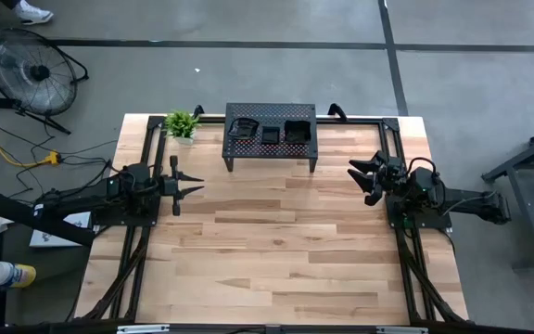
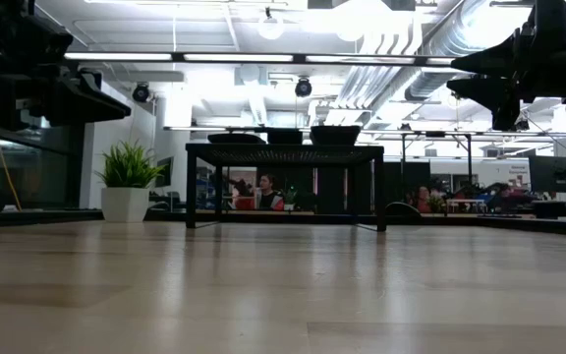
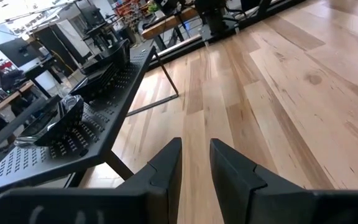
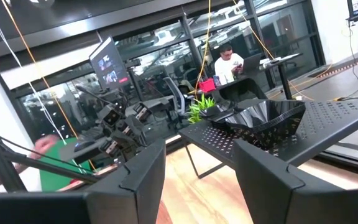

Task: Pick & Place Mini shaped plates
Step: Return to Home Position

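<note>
Found the mini shaped plates [image 1: 271, 133] gathered in 3 glossy black clusters on top of the perforated stand [image 1: 248, 150], side by side along its deck. Saw them from counter height as 3 low dark humps [image 2: 285, 135] above the top edge of the perforated stand [image 2: 283, 153]. Caught 1 cluster up close in the right wrist view, angular and shiny, resting at the near end of the deck [image 4: 260, 119].

Placed the perforated stand at the far middle of the counter [image 1: 276, 255], with a small potted plant [image 1: 182, 123] just beside its left end, apart from it.

Spotted the left claw [image 1: 196, 184] raised over the left side of the counter, well apart from the perforated stand and pointing toward the middle. Noted only a narrow gap between its fingers, with bare wood showing through and nothing pinched.

Spotted the right claw [image 1: 362, 182] raised over the right side, near the right end of the perforated stand but clear of it. Noted its fingers spread wider, likewise gripping nothing.

Made out a fan [image 1: 31, 70] on the floor beyond the counter's far left corner, and a seated person [image 4: 229, 62] at a desk in the room behind.
</note>
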